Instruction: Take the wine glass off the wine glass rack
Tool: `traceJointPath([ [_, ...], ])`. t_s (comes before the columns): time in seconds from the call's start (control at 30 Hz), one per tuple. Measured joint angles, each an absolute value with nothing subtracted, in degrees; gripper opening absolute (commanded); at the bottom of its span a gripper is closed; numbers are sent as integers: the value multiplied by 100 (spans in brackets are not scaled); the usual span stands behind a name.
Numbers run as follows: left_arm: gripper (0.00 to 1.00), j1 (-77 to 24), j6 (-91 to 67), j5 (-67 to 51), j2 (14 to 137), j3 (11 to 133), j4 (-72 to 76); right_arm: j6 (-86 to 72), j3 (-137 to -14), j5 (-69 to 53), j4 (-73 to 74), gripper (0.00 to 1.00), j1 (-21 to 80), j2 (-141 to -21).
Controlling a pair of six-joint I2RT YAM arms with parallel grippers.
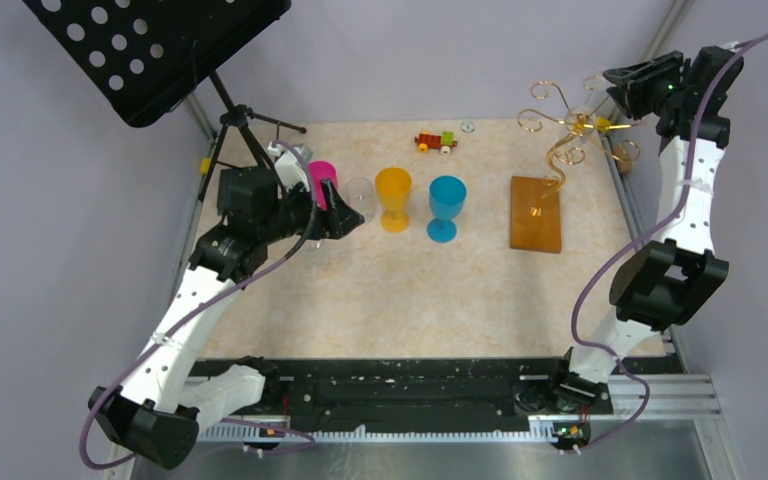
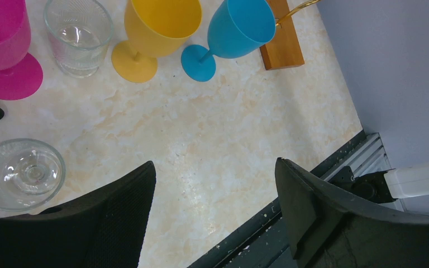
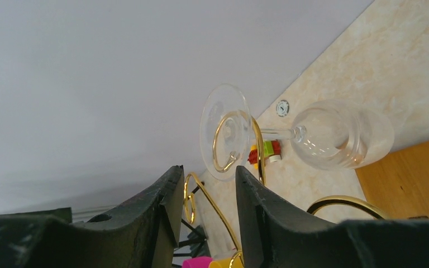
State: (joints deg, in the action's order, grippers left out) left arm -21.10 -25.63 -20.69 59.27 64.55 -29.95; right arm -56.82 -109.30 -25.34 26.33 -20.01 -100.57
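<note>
Tabletop [image 1: 410, 300] in beige marble, grey walls [image 1: 440, 50], wine glass rack [image 1: 536, 215]

The left arm [image 1: 185, 300] and the right arm [image 1: 695, 190] have white links between chunky black joint housings. A thin purple cable [image 1: 576, 318] trails along each; the fingers [image 2: 117, 223] are matte black.

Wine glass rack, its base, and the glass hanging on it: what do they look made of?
The wine glass rack: thin metal wire by the look, with a shiny gold finish; it glints and holds tight curls.
Its base: probably wood, orange-brown and smooth; the grain is too faint to confirm.
The wine glass: clear glass or clear plastic, cannot tell which; the background shows straight through the bowl, with bright highlights.
</note>
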Motion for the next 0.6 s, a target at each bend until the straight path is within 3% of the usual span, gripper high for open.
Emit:
traceJointPath([
  [0.6, 82, -2110, -2604, -1984, 5922, 6427, -2995, -6434, -10191, -2176, 2228, 43, -1922, -9679],
])
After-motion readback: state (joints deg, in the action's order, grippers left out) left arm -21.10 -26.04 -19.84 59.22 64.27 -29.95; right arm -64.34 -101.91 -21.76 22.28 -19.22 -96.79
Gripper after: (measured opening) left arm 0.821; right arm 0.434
